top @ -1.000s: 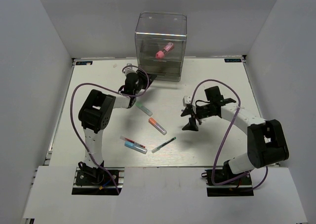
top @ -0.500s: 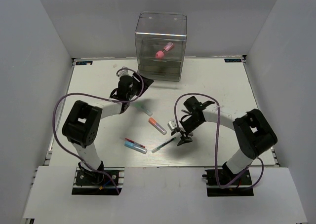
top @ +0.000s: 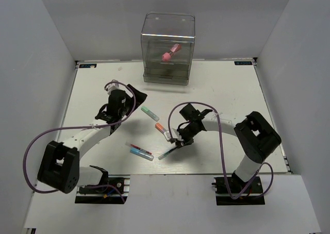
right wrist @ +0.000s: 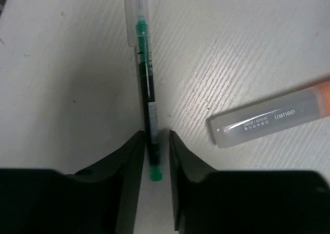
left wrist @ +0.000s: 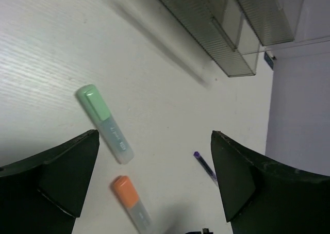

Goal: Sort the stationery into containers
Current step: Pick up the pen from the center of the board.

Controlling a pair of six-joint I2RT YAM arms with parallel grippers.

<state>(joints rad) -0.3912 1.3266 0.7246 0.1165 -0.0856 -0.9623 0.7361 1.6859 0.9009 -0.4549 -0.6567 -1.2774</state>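
The containers are one clear drawer box (top: 168, 48) at the back, also high in the left wrist view (left wrist: 227, 28), with a pink marker (top: 171, 52) inside. On the table lie a green-capped marker (top: 150, 112) (left wrist: 104, 123), an orange-capped marker (top: 164, 131) (left wrist: 131, 203) (right wrist: 268, 118), a thin green pen (top: 171, 151) (right wrist: 146, 89), a dark red pen (top: 139, 148) and a blue marker (top: 141, 153). My left gripper (top: 131, 97) (left wrist: 154, 141) hangs open and empty left of the green marker. My right gripper (top: 178, 139) (right wrist: 154, 141) straddles the green pen's end, jaws narrow, a sliver of table showing beside the pen.
White walls enclose the table on three sides. A purple cable loops over each arm. A thin dark pen with a purple tip (left wrist: 205, 167) shows in the left wrist view near the right finger.
My left arm drew back from the drawer box toward the left, its jaws opening wide. My right arm swept left and down onto the green pen and its jaws narrowed round it.
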